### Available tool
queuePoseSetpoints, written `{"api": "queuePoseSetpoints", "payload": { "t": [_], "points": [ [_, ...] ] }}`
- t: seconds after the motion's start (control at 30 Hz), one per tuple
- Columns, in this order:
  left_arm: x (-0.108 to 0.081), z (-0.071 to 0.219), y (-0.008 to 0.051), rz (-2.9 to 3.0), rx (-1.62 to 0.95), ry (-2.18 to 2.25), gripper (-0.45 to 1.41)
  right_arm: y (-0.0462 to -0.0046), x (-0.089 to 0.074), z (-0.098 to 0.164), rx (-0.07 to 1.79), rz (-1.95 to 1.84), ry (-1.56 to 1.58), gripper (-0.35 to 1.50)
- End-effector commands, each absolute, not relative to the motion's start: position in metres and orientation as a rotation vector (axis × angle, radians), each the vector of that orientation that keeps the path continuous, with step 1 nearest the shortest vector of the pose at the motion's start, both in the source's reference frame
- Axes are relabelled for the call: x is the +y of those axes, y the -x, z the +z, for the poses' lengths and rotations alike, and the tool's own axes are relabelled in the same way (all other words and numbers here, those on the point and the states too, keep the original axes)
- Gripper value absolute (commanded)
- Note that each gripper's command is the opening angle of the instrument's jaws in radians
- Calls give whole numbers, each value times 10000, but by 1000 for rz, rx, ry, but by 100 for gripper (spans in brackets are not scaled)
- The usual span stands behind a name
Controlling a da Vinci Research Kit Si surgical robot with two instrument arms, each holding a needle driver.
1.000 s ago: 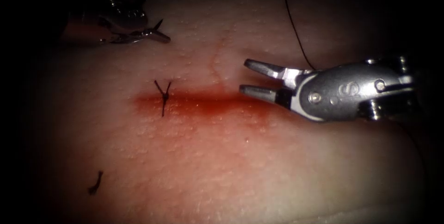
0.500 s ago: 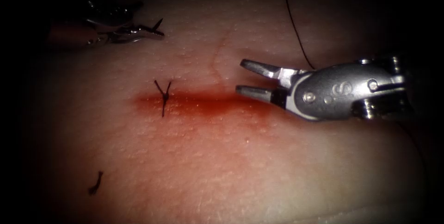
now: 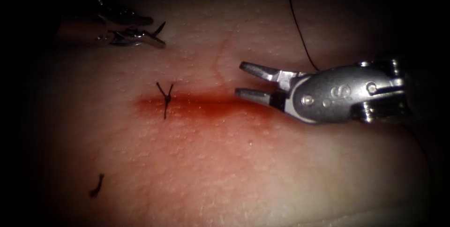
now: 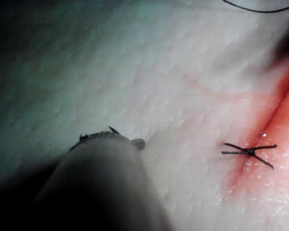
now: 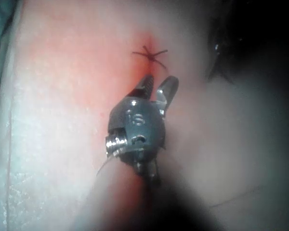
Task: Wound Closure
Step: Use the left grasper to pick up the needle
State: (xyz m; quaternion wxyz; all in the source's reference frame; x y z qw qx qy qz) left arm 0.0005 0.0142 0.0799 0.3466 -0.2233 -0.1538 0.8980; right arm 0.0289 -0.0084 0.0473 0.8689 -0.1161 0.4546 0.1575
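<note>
The tissue [image 3: 243,170] carries a cut [image 3: 211,101] wet with red fluid. A tied stitch [image 3: 166,98] with two short tails crosses the cut's left end; it also shows in both wrist views [image 4: 249,152] [image 5: 151,54]. My right tool [image 3: 239,79] hovers over the cut's right part, open and holding nothing [image 5: 160,81]. My left tool [image 3: 159,41] lies far back on the left, off the cut, open and holding nothing; its tip [image 4: 137,143] rests near the tissue. I cannot see a needle.
A long dark thread [image 3: 300,32] runs down from the back and passes behind my right tool; it also shows in the left wrist view [image 4: 257,9]. A short cut piece of thread [image 3: 97,185] lies on the tissue at the front left.
My right tool has slid a little to the left along the cut, still open. My left tool has shifted slightly in place at the back left.
</note>
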Motion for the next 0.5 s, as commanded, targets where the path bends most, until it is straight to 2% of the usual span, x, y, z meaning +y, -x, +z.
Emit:
{"api": "queuePoseSetpoints", "payload": {
  "t": [0.03, 0.1, 0.13, 0.5],
  "points": [
    [147, 804, -1, 2331, -392, 578, 5, -296, -84, 478, 954, 328, 244, 35],
    [149, 803, -1, 2331, -395, 578, -20, -296, -84, 478, 954, 328, 244, 35],
    [150, 802, -1, 2330, -397, 578, -45, -296, -84, 478, 954, 328, 245, 34],
    [160, 789, 7, 2490, -361, 555, -45, -296, -84, 481, 951, 321, 247, 27]
  ]
}}
